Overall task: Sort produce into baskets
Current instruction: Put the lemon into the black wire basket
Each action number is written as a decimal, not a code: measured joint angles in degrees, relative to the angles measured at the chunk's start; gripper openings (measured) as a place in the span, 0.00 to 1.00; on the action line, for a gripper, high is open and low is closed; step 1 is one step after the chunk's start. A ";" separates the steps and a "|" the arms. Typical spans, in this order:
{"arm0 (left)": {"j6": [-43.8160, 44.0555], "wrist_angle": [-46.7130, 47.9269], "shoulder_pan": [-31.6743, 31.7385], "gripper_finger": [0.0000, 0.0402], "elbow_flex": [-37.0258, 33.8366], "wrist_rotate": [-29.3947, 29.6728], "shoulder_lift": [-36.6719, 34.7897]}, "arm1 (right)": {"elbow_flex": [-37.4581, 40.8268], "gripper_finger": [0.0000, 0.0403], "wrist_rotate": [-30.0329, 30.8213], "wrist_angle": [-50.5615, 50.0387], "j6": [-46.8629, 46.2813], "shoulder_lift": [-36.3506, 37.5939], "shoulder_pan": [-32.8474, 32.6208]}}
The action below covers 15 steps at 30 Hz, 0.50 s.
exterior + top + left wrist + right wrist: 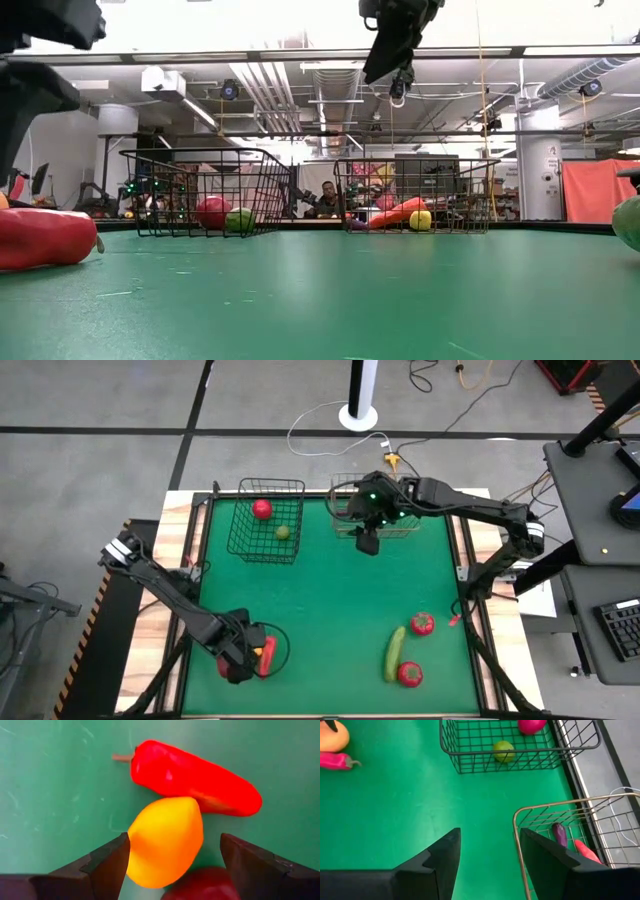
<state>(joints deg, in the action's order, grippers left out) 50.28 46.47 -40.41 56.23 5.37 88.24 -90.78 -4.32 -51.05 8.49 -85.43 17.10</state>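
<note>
While the left gripper (172, 857) straddles a yellow fruit (165, 842) beside the red pepper (195, 777), jaws wide and not yet closed, pickup is pending: close, lift. Farther off, the right gripper (487, 852) hangs half-open, empty, at the brass-coloured basket (540, 812), near the black basket (266, 520).

A green mat (330, 610) covers the table top, framed by pale wooden edging (172, 535) along its sides. Beyond the far edge, on the grey floor, a white pole rises from a round white base (358, 415), with a white cable (320, 435) looping near it. A dark desk (590, 490) stands to one side of the table, carrying a black keyboard (622, 628). In the low view, the room behind shows ceiling ducts (340, 85), an orange-red screen (600, 190), and a person (327, 200) seated far off between the baskets.
</note>
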 joint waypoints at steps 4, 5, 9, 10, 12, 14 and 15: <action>-0.15 0.00 -0.02 0.72 0.00 -0.01 1.47 | 0.00 0.49 0.01 0.74 0.01 0.00 0.02; -0.16 0.08 0.00 0.72 0.00 0.01 1.89 | 0.02 0.49 0.03 0.74 0.06 0.00 0.02; -0.24 0.57 0.22 0.72 0.00 0.08 3.95 | 0.06 0.49 0.00 0.83 0.12 -0.02 0.01; -0.24 0.95 0.29 0.72 0.00 0.08 4.49 | 0.07 0.49 0.01 0.83 0.12 -0.02 0.02; -0.24 1.25 0.27 0.72 0.00 0.12 5.35 | 0.07 0.49 0.00 0.83 0.17 -0.02 0.02; -0.24 1.54 0.27 0.72 0.00 0.13 5.84 | 0.07 0.49 0.00 0.83 0.17 -0.02 0.02; -0.25 1.59 0.27 0.72 0.00 0.15 6.00 | 0.06 0.49 -0.02 0.85 0.17 -0.02 0.02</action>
<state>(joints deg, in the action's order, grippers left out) 50.03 48.06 -40.14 56.23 5.52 94.24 -90.72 -4.34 -50.19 8.67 -85.45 17.12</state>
